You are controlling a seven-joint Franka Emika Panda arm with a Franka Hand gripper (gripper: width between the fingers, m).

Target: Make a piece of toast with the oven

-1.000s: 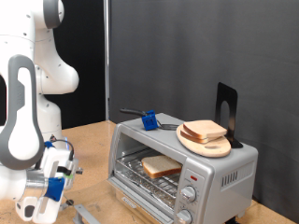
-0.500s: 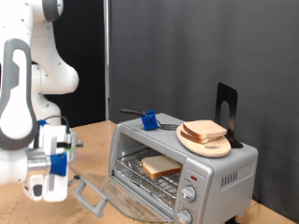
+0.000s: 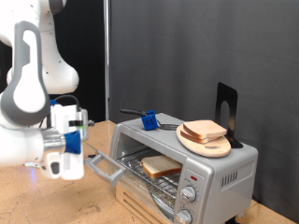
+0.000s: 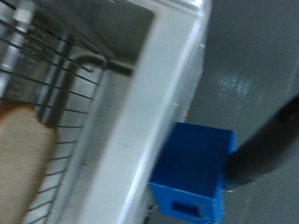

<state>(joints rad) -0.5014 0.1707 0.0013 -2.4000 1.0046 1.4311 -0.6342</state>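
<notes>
The silver oven point(image 3: 220, 173) stands at the exterior view's right with its glass door point(image 3: 126, 179) part-way up, the handle point(image 3: 103, 166) sticking out to the left. A piece of toast point(image 3: 161, 166) lies on the wire rack inside. My gripper point(image 3: 81, 152) hovers just left of the door handle, level with it; I cannot make out contact. The wrist view has no fingers in it. It looks into the oven at the rack point(image 4: 47, 75), the toast point(image 4: 19, 159) and the oven's top front edge point(image 4: 168, 93).
On the oven's roof sit a round wooden board point(image 3: 207, 143) carrying more bread point(image 3: 204, 130), a blue block with a black handle point(image 3: 149, 119) point(image 4: 196, 173), and a black stand point(image 3: 227, 110). Two knobs point(image 3: 187, 194) are on the oven's front. The wooden table point(image 3: 37, 201) spreads to the left.
My gripper has risen and moved right, from low near the table to handle height. The oven door has swung up from lying flat to part-way shut.
</notes>
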